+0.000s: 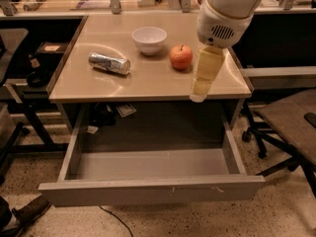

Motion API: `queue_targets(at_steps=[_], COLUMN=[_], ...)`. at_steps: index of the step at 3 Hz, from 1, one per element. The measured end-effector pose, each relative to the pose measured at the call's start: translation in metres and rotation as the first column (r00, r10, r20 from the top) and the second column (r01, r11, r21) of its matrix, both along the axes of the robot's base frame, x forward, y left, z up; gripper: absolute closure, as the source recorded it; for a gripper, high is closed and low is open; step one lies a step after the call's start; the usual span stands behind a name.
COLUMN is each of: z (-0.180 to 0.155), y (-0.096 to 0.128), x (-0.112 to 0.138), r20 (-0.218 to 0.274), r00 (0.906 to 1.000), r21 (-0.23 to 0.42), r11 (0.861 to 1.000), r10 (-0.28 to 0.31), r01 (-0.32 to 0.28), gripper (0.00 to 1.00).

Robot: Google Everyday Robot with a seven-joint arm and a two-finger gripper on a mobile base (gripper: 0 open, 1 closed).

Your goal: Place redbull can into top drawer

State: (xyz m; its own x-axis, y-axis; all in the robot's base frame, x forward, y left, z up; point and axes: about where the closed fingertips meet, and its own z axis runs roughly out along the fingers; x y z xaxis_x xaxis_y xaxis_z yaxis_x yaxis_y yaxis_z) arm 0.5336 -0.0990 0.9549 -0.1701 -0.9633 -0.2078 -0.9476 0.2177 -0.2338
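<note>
The redbull can (109, 63), slim and silver, lies on its side on the left part of the tan tabletop (148, 83). The top drawer (150, 189) is pulled wide open below the tabletop, and a dark object and small cards show at its back left. My gripper (199, 95) hangs from the white arm (224, 19) over the right front part of the tabletop, just right of the red apple (181, 57). It is well to the right of the can, apart from it, and holds nothing that I can see.
A white bowl (149, 39) stands at the back middle of the tabletop, next to the apple. An office chair (291, 127) stands to the right of the drawer. A dark frame and stand (29, 107) are on the left. Cluttered benches run behind.
</note>
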Motion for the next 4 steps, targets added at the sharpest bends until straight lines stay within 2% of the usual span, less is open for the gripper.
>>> queue_targets(at_steps=[1,2,3,4], z=[0.000,-0.001,-0.006,-0.017], y=[0.002,0.015,0.031,0.062], x=[0.000,0.019,0.052,0.108], r20=[0.008,0.018,-0.001,-0.049], r00=[1.0000,0.9983,0.9946,0.9920], r21=[-0.001,0.038,0.074,0.107], r11=[1.000,0.998,0.992,0.987], r10=[-0.003,-0.056,-0.104,-0.116], r01=[0.003,0.055,0.104,0.121], gripper=[0.00,0.00,0.00,0.00])
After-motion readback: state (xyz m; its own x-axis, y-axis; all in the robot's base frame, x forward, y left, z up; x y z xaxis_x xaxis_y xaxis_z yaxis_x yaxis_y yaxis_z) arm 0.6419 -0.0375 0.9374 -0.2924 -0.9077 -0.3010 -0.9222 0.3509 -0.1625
